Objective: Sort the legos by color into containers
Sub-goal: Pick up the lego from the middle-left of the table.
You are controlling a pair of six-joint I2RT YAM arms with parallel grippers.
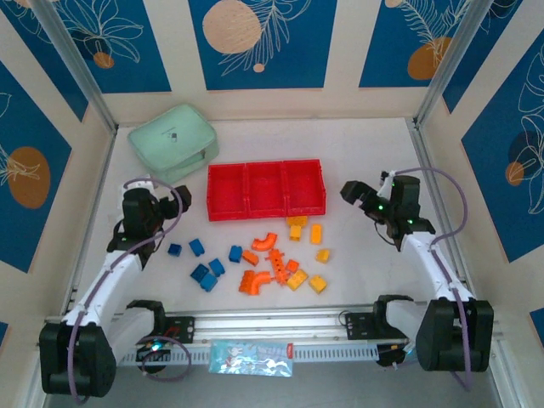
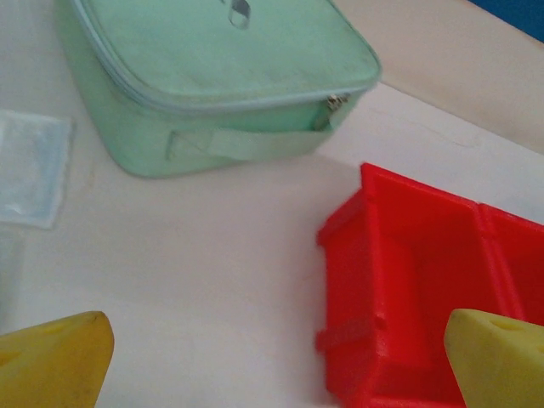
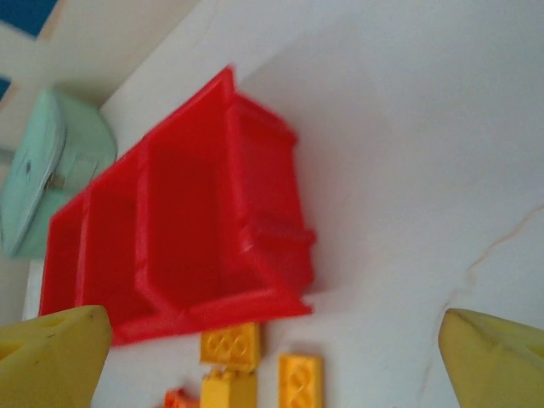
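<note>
A: Where are the legos (image 1: pixel 264 241) lying?
B: Loose on the smooth white table (image 1: pixel 365 272), just in front of the red tray (image 1: pixel 265 214). Square blue blocks (image 1: pixel 206 275) cluster to the left and curved orange elbow pieces (image 1: pixel 253 281) sit in the middle. Studded yellow blocks (image 1: pixel 316 233) lie to the right, a couple of them almost touching the tray's front wall.
A: And the tray itself?
B: Glossy hard plastic, low and rectangular, with three square compartments joined in a row and thin walls between them. Behind its left end sits a soft mint-green case (image 1: pixel 174 140) with rounded corners, a zip along its edge and a fabric handle on its side.
A: What are the claws doing?
B: The left gripper (image 1: pixel 177 201) hangs by the tray's left end, spread wide with nothing in it. Its blunt yellow fingertips (image 2: pixel 59 357) sit at the bottom corners of the left wrist view. The right gripper (image 1: pixel 355 195) hangs off the tray's right end, equally spread and bare, its tips wedge-shaped and matte.
A: Anything else?
B: A crinkled clear bag (image 1: pixel 251 357) lies at the near edge, in front of the legos
</note>
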